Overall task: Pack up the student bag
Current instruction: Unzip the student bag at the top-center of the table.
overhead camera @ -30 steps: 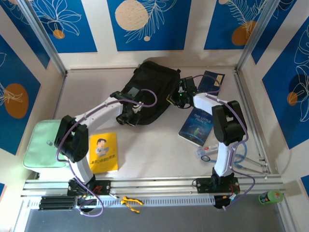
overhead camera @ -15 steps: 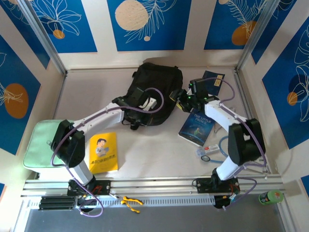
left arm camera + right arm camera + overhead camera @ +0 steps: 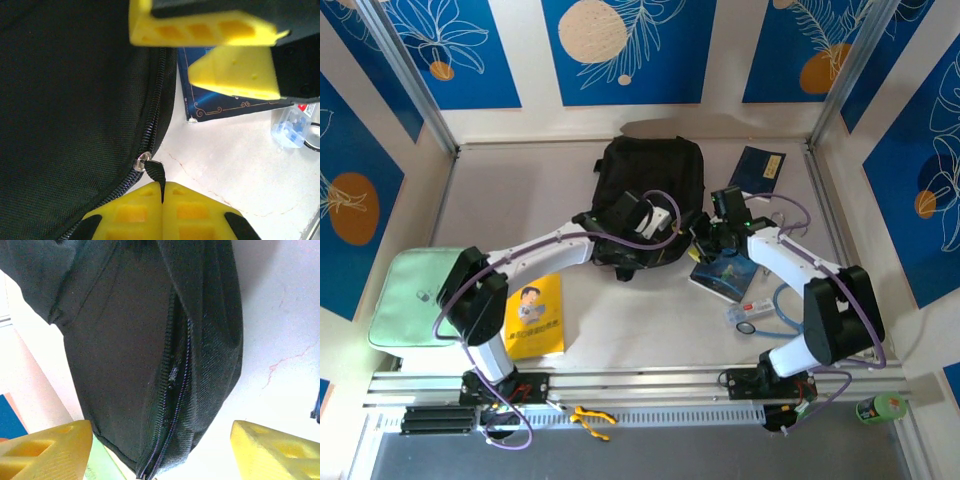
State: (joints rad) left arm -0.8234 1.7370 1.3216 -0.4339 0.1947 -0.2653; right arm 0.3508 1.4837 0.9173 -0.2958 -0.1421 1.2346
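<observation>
The student bag (image 3: 645,185) lies flat on the pale surface (image 3: 520,190), towards the far middle, a black fabric backpack with its near right corner between the two arms. What it holds cannot be told: the overhead view gives closed black fabric, and the right wrist view gives a zip line (image 3: 172,390) running down its side.

The left end effector (image 3: 162,187) has its yellow fingers pressed together on the black zip pull (image 3: 156,172), which hangs from a metal slider (image 3: 142,162) at the bag's edge. Zip teeth run up from that slider along the seam.

The right end effector (image 3: 220,52) hovers just beside it with its jaws spread wide and gripping nothing; from its own camera the bag's side lies beyond the gap between its fingers.

Outside the bag, on the surface:
- a dark blue book (image 3: 722,275) touching or just beside the bag's near right corner, partly under the right arm
- a second dark blue book (image 3: 757,170) to the right of the bag
- a yellow book (image 3: 533,316) near the left arm's base
- a small clear plastic item (image 3: 748,312) near the first blue book
- a pale green pad (image 3: 405,300) at the left edge
</observation>
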